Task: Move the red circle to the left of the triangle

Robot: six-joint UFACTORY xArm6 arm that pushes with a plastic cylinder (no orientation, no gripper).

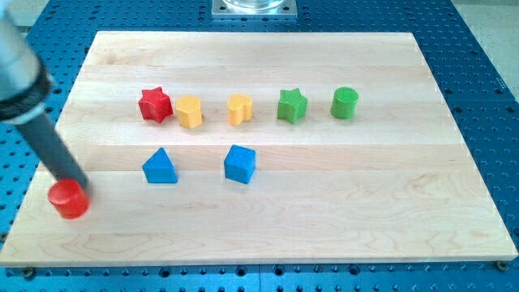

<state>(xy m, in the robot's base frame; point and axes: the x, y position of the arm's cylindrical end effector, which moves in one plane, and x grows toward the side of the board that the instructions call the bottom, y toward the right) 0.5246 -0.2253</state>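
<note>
The red circle (69,199) lies near the board's left edge, low in the view. The blue triangle (160,166) sits to its right and a little higher, well apart from it. My rod comes down from the view's top left, and my tip (75,182) rests against the upper edge of the red circle.
A red star (155,105), two yellow blocks (190,112) (239,109), a green star (292,105) and a green circle (345,103) form a row across the upper board. A blue cube (239,164) sits right of the triangle. The wooden board (365,211) lies on a blue perforated table.
</note>
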